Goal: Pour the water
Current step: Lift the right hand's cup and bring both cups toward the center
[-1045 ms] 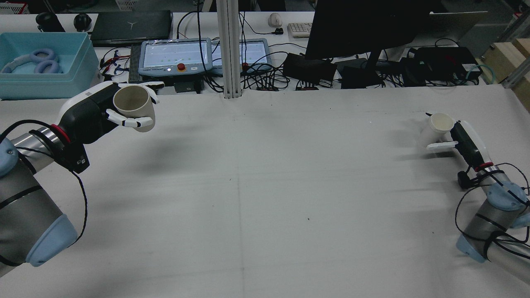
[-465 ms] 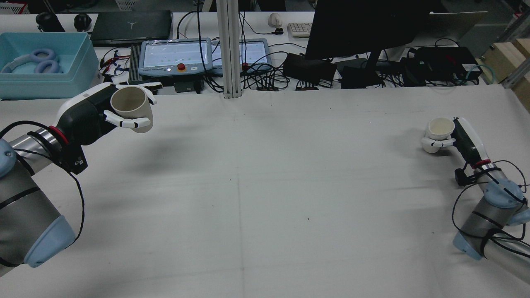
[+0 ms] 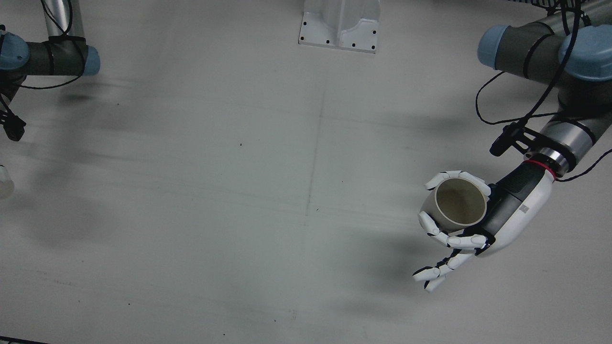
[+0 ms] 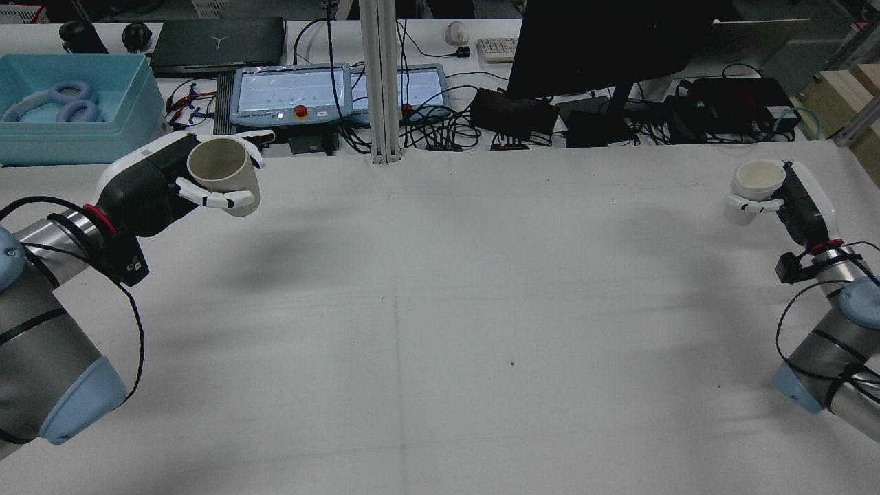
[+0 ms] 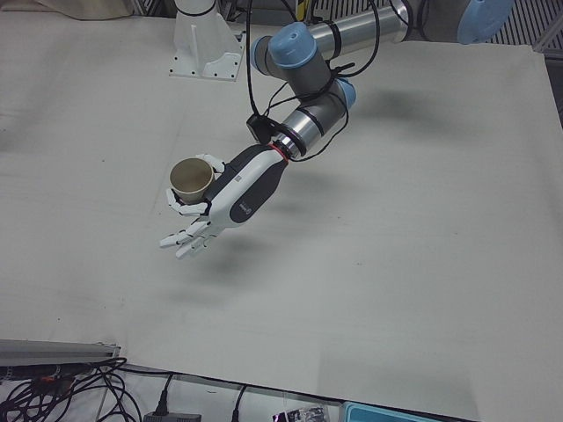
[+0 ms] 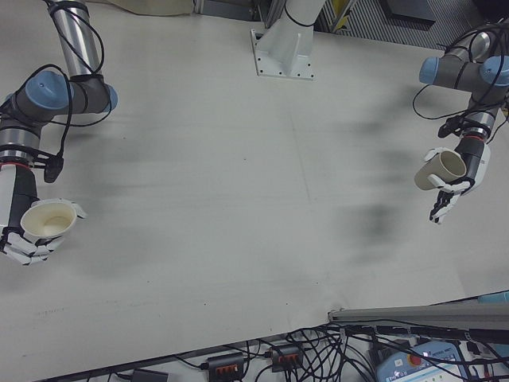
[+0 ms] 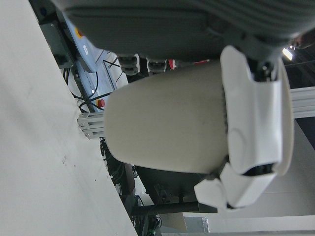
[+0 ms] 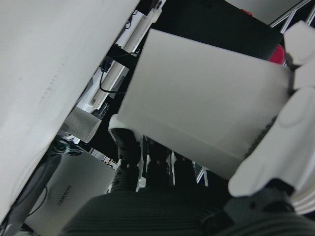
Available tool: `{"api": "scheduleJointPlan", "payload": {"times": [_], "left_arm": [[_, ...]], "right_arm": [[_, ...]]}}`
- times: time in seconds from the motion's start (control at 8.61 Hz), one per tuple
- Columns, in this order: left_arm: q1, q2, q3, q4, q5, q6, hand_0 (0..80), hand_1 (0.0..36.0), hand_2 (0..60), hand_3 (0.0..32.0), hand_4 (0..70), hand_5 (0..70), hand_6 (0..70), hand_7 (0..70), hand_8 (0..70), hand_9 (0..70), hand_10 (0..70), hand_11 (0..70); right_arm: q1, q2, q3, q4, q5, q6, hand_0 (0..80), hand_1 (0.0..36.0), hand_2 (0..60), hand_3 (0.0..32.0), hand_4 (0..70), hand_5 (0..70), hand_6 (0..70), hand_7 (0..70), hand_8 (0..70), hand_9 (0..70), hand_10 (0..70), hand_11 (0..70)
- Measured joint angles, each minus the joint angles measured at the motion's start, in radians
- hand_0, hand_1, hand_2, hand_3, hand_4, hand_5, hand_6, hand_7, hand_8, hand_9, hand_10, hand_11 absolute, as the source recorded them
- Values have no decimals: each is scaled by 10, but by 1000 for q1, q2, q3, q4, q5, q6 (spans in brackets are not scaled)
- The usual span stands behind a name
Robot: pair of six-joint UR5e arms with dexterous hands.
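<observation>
Left hand clamped round the beige cup, held clear above the table at the far left, mouth facing up; spare fingers splayed loose beneath the hold. No shift from a second ago — parked, waiting. Right hand closed on the white cup, and that's where the action is: down low near the table a second ago, now lifted, hanging clear at the far right edge. Cup upright, mouth up, nothing spilling. Water inside? Can't tell from any view.

Meaning for the pour, as a guess: pickup done on both sides, both cups airborne, but still well apart with the whole width of table between. Pouring not yet begun; next comes bringing the two together toward the centre and tipping one over the other.

Room to move: wide, bare cloth across the middle, nothing lying on it, plenty of space to meet. Tighter along the far edge — pendant, cables and monitor just beyond the table there, blue bin close behind the left hand. Right hand near its own side edge, so inward is the safe way.
</observation>
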Motion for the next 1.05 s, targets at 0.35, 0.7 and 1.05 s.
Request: {"api": "scheduleJointPlan", "payload": {"times": [0.35, 0.7, 1.05], "left_arm": [[115, -159, 38, 87, -30, 29, 623, 360, 600, 0, 700, 700, 128, 172, 61, 61, 46, 85], [314, -353, 221, 118, -117, 89, 629, 360, 600, 0, 700, 700, 143, 180, 67, 66, 54, 96], [416, -544, 486, 17, -153, 189, 639, 360, 600, 0, 700, 700, 180, 210, 79, 76, 56, 99]], "right_arm": [[131, -33, 391, -275, -181, -57, 603, 248, 481, 0, 700, 700, 588, 621, 459, 585, 354, 508], [144, 12, 630, -513, -218, -142, 666, 302, 572, 0, 700, 700, 606, 630, 436, 544, 318, 466], [134, 49, 776, -681, -237, -271, 800, 360, 600, 0, 700, 700, 641, 666, 418, 510, 282, 425]]}}
